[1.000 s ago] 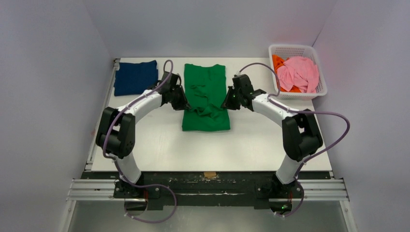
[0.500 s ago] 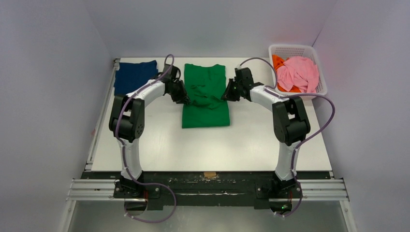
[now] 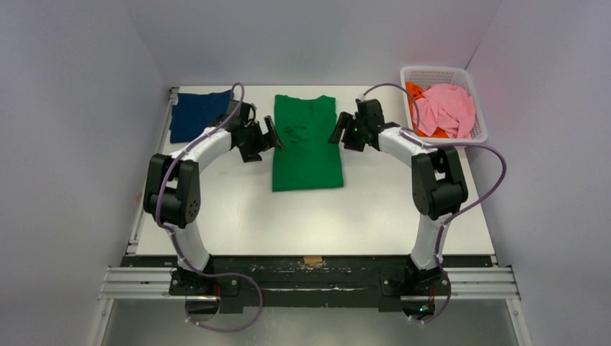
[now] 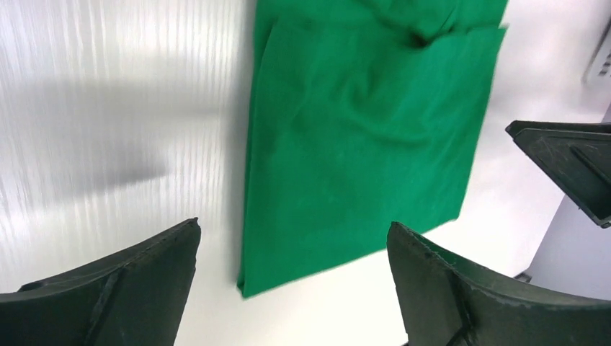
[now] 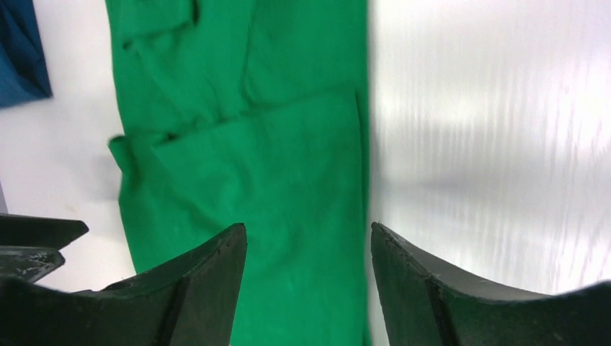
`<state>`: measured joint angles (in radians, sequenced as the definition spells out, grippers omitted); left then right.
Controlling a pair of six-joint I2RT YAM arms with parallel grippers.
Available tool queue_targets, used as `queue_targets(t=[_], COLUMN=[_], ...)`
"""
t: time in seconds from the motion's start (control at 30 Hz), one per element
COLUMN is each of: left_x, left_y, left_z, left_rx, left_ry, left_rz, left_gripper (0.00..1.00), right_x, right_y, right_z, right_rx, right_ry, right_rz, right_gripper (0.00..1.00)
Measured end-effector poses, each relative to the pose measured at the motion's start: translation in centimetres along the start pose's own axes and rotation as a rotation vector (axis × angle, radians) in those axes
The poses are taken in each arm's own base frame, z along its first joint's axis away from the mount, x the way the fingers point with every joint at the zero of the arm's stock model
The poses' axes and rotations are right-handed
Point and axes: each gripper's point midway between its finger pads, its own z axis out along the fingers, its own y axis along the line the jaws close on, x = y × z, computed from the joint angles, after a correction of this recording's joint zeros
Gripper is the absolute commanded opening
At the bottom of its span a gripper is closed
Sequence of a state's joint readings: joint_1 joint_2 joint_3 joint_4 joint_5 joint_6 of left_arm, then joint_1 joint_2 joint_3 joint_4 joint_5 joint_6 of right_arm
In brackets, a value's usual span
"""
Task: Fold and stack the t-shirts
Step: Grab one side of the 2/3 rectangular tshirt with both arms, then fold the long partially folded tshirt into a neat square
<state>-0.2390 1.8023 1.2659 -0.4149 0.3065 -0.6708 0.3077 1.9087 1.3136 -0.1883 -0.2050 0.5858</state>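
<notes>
The green t-shirt (image 3: 306, 144) lies folded into a long strip at the table's middle, with a folded-over layer on its near half (image 4: 360, 144) (image 5: 252, 166). My left gripper (image 3: 273, 135) hangs open at its left edge, nothing between the jaws (image 4: 293, 227). At the shirt's right edge my right gripper (image 3: 336, 132) is open too and holds nothing (image 5: 308, 229). A folded navy t-shirt (image 3: 200, 114) rests at the far left. Pink (image 3: 447, 108) and orange (image 3: 413, 92) t-shirts sit bunched in the basket.
The white mesh basket (image 3: 432, 71) stands at the table's far right corner. Grey walls close in the left, back and right sides. Bare white table (image 3: 310, 216) stretches from the green shirt to the arm bases.
Both grippers carried the bunched green cloth toward the far side, then opened and let go. The shirt now lies flatter, and both grippers have drawn back to its edges.
</notes>
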Motion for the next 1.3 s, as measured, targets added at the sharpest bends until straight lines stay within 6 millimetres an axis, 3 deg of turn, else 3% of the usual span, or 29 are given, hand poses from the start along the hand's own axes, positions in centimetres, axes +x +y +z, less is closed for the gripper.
queue_targets(t=[0.13, 0.23, 0.27, 0.4, 0.63, 0.67, 0.7, 0.77, 1.0, 1.17, 1.3], left_x=[4.4, 7.4, 7.6, 8.5, 9.6, 9.6, 9.7, 9.8, 11.1, 16.1, 18.7], left_y=[1.9, 3.4, 3.2, 2.8, 2.6, 2.6, 2.7, 2.9, 3.0, 3.6, 3.1], left_z=[-0.1, 0.6, 0.4, 0.8, 1.8, 1.9, 2.0, 2.2, 1.7, -1.5, -5.1], left_rx=[0.002, -0.009, 0.008, 0.025, 0.036, 0.033, 0.029, 0.023, 0.037, 0.043, 0.093], left_ry=[0.058, 0.119, 0.117, 0.121, 0.15, 0.151, 0.153, 0.155, 0.133, 0.165, 0.146], left_rz=[-0.017, -0.046, -0.044, -0.028, -0.023, -0.024, -0.025, -0.028, -0.009, 0.031, 0.064], left_gripper=[0.88, 0.76, 0.73, 0.54, 0.24, 0.16, 0.02, 0.0, 0.0, 0.0, 0.0], right_x=[4.7, 8.3, 9.5, 11.2, 12.5, 12.5, 12.5, 12.5, 13.2, 16.6, 18.4], right_y=[-2.2, -3.8, -4.2, -3.7, -2.6, -2.6, -2.6, -2.5, -2.4, -0.9, 0.5], right_z=[-2.1, -3.1, -3.4, -4.2, -3.5, -3.4, -3.2, -3.0, -3.6, -7.6, -11.4], right_rx=[0.023, 0.044, 0.049, 0.025, -0.002, -0.003, -0.003, -0.005, 0.0, -0.035, -0.085], right_ry=[0.055, 0.106, 0.122, 0.134, 0.147, 0.146, 0.146, 0.145, 0.15, 0.191, 0.203], right_rz=[0.02, 0.043, 0.052, 0.057, 0.039, 0.04, 0.042, 0.044, 0.029, -0.03, -0.08], right_gripper=[0.56, 0.5, 0.48, 0.45, 0.23, 0.18, 0.12, 0.0, 0.0, 0.0, 0.0])
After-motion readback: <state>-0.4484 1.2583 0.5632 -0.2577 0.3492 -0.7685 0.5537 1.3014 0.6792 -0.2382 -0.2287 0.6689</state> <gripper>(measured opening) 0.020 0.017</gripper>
